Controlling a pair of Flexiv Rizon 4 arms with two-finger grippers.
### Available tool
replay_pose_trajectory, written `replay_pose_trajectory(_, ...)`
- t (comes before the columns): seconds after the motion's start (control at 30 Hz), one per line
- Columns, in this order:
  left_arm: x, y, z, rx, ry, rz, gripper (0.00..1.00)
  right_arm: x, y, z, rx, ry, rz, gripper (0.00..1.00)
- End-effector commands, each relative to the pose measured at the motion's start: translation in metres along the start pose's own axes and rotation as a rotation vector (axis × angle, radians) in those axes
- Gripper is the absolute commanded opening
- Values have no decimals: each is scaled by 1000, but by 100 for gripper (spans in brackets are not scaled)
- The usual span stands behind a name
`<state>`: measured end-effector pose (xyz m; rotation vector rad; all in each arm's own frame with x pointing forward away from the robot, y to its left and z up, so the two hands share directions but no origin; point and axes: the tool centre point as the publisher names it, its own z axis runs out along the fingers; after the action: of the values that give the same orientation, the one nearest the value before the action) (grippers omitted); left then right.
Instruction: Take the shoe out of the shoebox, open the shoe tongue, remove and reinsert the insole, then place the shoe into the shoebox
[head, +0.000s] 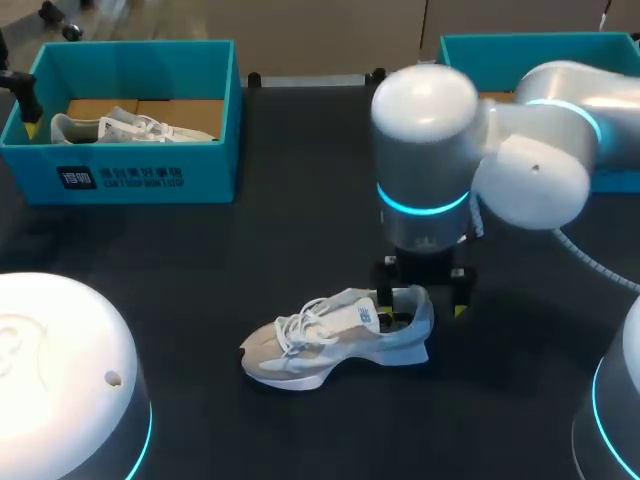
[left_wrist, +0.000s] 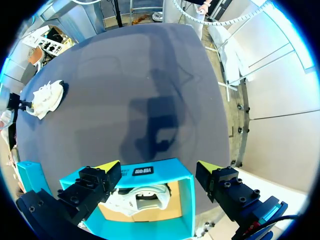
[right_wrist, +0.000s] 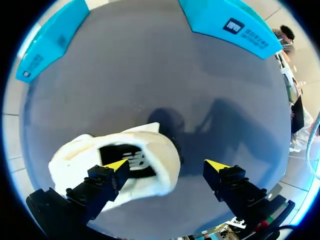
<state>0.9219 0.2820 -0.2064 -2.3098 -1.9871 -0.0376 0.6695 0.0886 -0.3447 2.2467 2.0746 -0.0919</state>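
Note:
A white and grey sneaker (head: 330, 340) lies on its sole in the middle of the black table, toe pointing left. My right gripper (head: 421, 303) hangs open over its heel, one yellow tip at the shoe's opening and the other behind the heel. In the right wrist view the right gripper (right_wrist: 167, 165) straddles the heel of the sneaker (right_wrist: 160, 147); a dark insole (right_wrist: 127, 156) shows inside. My left gripper (left_wrist: 157, 167) stands open above the left teal shoebox (left_wrist: 150, 171), which holds a second white shoe (left_wrist: 140, 197).
The left shoebox (head: 130, 175) stands at the back left with the second shoe (head: 130, 128) in it. Another teal box (head: 530, 50) stands at the back right, partly hidden by my right arm. Bare black table lies between the sneaker and both boxes.

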Motion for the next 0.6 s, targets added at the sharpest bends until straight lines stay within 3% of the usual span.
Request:
replay_pose_trajectory(0.03, 0, -2, 0, -3, 3, 0, 100, -33, -8, -39, -26, 128, -26, 100)
replay_pose_trajectory(0.23, 0, -2, 0, -3, 3, 0, 100, -51, -11, -66, -138, 307, -144, 100)
replay_pose_trajectory(0.4, 0, -2, 0, -3, 3, 0, 100, -56, -10, -72, -230, 550, -504, 100)
replay_pose_trajectory(0.43, 0, -2, 0, -3, 3, 0, 100, -53, -10, -74, -210, 553, -591, 100)
replay_pose_trajectory(0.6, 0, -2, 0, -3, 3, 0, 100, -53, -10, -74, -210, 553, -591, 100)
